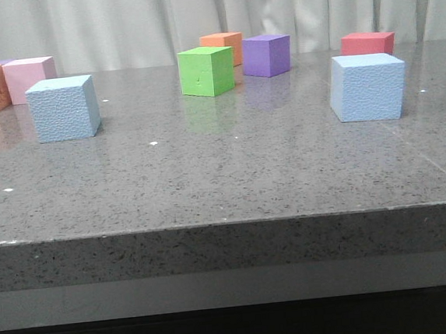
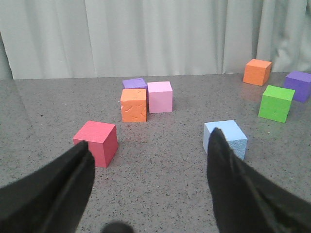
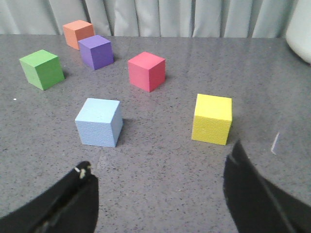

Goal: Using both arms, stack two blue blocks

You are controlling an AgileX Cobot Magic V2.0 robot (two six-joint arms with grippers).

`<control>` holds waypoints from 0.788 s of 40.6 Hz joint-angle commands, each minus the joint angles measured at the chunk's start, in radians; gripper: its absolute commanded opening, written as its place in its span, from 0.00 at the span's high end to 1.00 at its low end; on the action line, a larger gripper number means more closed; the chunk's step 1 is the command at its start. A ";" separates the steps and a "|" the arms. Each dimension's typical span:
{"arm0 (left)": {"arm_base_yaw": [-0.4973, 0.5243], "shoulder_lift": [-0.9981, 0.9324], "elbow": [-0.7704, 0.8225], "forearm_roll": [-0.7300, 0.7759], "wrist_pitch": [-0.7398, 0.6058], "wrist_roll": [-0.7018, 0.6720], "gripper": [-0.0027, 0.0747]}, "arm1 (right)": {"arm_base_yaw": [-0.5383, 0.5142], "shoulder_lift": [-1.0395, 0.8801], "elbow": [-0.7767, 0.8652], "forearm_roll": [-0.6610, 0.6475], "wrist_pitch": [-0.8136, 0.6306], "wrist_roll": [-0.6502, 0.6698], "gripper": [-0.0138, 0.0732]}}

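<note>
With both blue blocks unstacked, well apart on table: 0 of 2 grasped. Left gripper, right gripper: jaws spread wide, empty. Remaining: grasp, lift, stack.

A grey speckled stone table fills the scene, polished enough to carry faint reflections and small bright glints of light; its thick front edge is squared off, with a paler strip beneath it and darkness below that; a fine seam line runs across the surface on the right side; behind the table hangs a pale grey-white curtain in soft vertical folds, closing off the whole back; the light is even and diffuse.
</note>
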 commanded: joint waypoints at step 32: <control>-0.014 0.020 -0.024 0.000 -0.081 0.001 0.33 | 0.101 0.674 -0.403 0.333 0.284 -0.275 0.22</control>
